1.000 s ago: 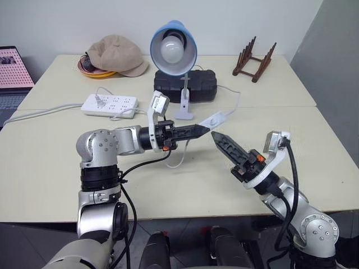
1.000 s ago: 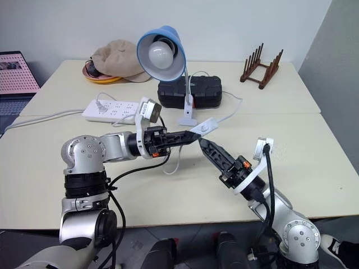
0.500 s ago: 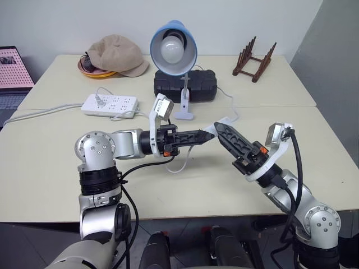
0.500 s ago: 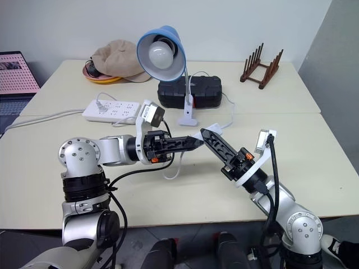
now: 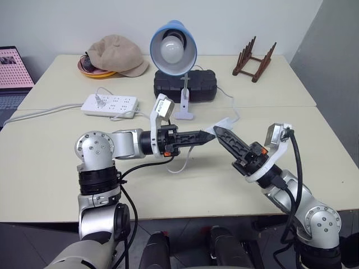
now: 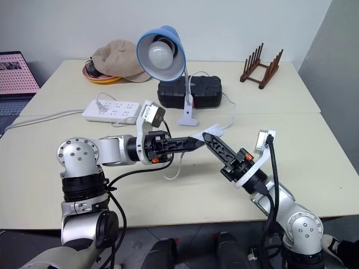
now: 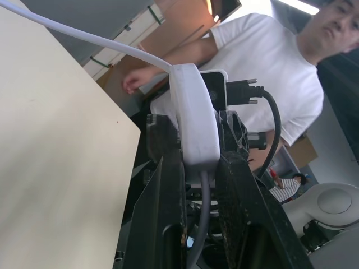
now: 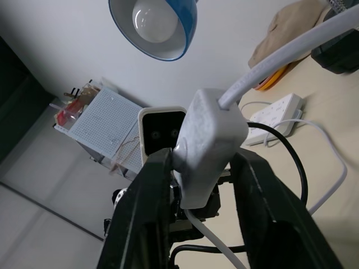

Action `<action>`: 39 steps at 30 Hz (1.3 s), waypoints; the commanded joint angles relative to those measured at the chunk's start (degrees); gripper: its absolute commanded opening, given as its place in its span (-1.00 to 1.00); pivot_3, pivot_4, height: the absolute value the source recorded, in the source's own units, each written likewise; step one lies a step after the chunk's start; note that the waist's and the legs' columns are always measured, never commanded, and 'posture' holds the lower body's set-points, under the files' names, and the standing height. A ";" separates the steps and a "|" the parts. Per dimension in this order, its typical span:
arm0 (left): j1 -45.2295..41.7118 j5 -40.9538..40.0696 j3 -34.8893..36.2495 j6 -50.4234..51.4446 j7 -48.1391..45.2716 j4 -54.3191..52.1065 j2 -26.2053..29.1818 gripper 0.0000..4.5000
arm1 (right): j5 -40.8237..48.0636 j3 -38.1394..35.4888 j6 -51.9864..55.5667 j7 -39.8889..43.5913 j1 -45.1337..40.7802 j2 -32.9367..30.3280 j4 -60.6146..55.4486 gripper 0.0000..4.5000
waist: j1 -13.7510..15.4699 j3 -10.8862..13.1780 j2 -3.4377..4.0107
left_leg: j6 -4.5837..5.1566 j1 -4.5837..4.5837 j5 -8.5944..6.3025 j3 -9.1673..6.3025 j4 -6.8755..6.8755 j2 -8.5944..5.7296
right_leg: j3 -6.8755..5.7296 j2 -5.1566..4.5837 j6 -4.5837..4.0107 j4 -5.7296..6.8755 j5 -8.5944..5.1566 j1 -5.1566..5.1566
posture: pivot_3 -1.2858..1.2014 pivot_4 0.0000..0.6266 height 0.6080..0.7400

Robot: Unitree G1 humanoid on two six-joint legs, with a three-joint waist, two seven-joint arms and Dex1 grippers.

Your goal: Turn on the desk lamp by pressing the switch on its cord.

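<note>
The desk lamp [image 5: 173,47], with a light-blue shade and a white bulb, stands at the back of the table, and its bulb shows no glow. Its thin white cord [image 5: 238,109] runs forward to the switch [image 7: 194,120], which is held up above the table. My left gripper [image 5: 212,134] points right and is shut on the switch. From the right, my right gripper [image 5: 217,130] meets it tip to tip. In the right wrist view its two fingers stand on either side of the switch [image 8: 207,134]. A loop of cord [image 5: 179,165] hangs below.
A white power strip [image 5: 110,103] lies at the back left, and a black case [image 5: 193,84] sits behind the lamp. A tan cap [image 5: 116,54] and a wooden rack [image 5: 254,60] are at the far edge. A person [image 7: 263,67] in a white shirt is off to the side.
My right gripper's fingers stood apart around the switch half a second ago and are now closing on it. The left gripper has kept its hold and hardly moved.
</note>
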 commanded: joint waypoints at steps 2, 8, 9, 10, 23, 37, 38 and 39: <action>-0.29 -3.06 0.21 -0.62 -0.37 -1.00 0.81 -0.82 | 1.34 -0.43 -0.96 0.63 0.19 -1.04 -1.83 -0.72 | 0.01 0.00 0.00 | 0.00 -0.01 0.00 0.00 0.00 0.00 | 0.00 0.00 0.00 -0.01 0.00 0.01 | 0.03 -0.52 1.00; 0.04 -3.69 -0.53 -1.37 -0.76 -0.65 2.00 -0.82 | 1.09 -0.02 -0.81 1.45 0.53 -2.13 -2.07 -0.76 | 0.00 0.00 0.00 | 0.00 -0.01 0.00 0.00 0.00 0.00 | 0.00 0.00 -0.01 -0.01 -0.01 0.00 | 0.03 -0.52 1.00; 0.02 -3.57 -0.73 -1.58 -1.00 -0.46 2.35 -0.82 | 0.27 0.11 -0.59 1.47 0.46 -2.70 -2.12 -0.76 | 0.00 0.00 0.00 | 0.00 -0.01 0.00 0.00 0.00 0.00 | 0.00 0.00 -0.01 -0.02 -0.01 0.00 | 0.03 -0.52 1.00; 0.03 -3.33 -1.04 -1.87 -1.32 -0.38 2.78 -0.82 | -0.37 0.19 -0.41 1.61 0.39 -3.17 -2.17 -0.76 | 0.00 0.00 0.00 | 0.00 -0.01 0.00 0.00 0.00 0.00 | 0.00 0.00 -0.01 -0.02 -0.01 -0.01 | 0.03 -0.52 1.00; 0.91 7.35 -13.46 -14.18 -12.73 -0.03 14.29 -0.82 | -11.51 -0.81 5.00 11.00 8.31 -19.07 -7.66 0.43 | 0.41 0.00 0.00 | 0.00 -0.04 0.00 0.03 -0.06 -0.02 | 0.02 -0.04 -0.35 -0.14 -0.21 -0.02 | 0.03 -0.52 1.00; -1.76 46.83 -36.53 -67.97 -25.93 20.94 17.90 -0.82 | -49.70 0.30 -3.52 14.60 15.45 -26.90 -16.16 1.00 | 1.42 0.00 -0.01 | -0.01 -0.15 -0.01 0.11 -0.11 -0.04 | 0.04 -0.09 -0.36 -0.42 -0.23 -0.03 | 0.03 -0.52 1.00; -2.07 48.43 -36.97 -70.86 -26.01 22.78 17.15 -0.82 | -51.42 1.19 -4.20 14.74 16.35 -26.10 -15.88 1.00 | 1.45 0.00 -0.01 | -0.01 -0.19 -0.02 0.12 -0.14 -0.05 | 0.05 -0.09 -0.35 -0.47 -0.22 -0.04 | 0.03 -0.52 1.00; -2.26 49.69 -37.21 -73.08 -26.35 24.23 16.51 -0.82 | -52.83 1.96 -4.77 15.22 17.13 -25.48 -15.63 1.00 | 1.45 0.00 -0.01 | -0.01 -0.22 -0.02 0.12 -0.15 -0.04 | 0.03 -0.09 -0.35 -0.52 -0.22 -0.03 | 0.03 -0.52 1.00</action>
